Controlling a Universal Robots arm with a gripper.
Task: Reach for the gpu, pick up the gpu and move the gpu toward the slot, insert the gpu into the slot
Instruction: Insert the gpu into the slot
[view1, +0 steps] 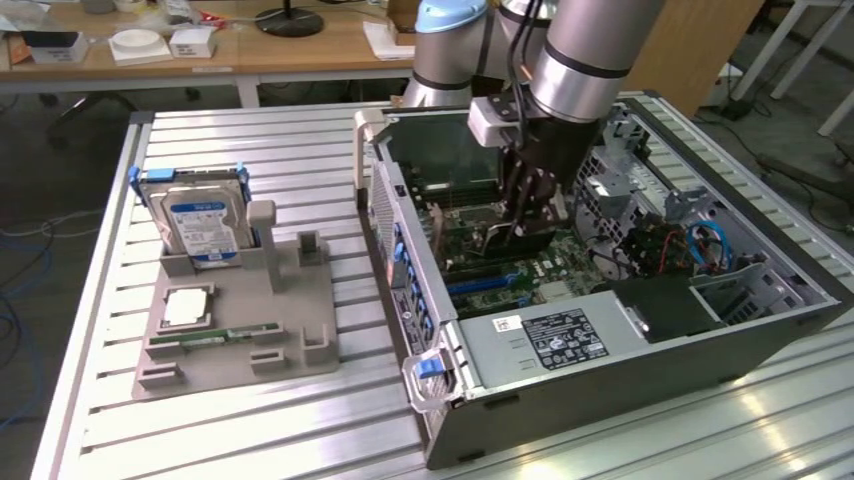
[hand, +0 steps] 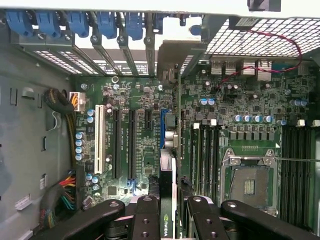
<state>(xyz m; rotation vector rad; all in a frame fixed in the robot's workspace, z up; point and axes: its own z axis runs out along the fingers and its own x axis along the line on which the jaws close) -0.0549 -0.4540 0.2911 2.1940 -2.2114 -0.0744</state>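
Note:
My gripper is down inside the open computer case, over the motherboard. It is shut on the gpu, which appears edge-on in the wrist view: a thin green card with a black cooler between the two black fingers. Its metal end bracket reaches the rear slot openings of the case. The card stands directly over the blue slot on the motherboard; whether it is seated there I cannot tell. In the exterior view the gpu hangs under the gripper, above the blue slots.
The CPU socket, memory slots and cable bundles surround the card. A power supply fills the case's near end. On the exterior view's left a grey holder carries a hard drive, a processor and a memory stick.

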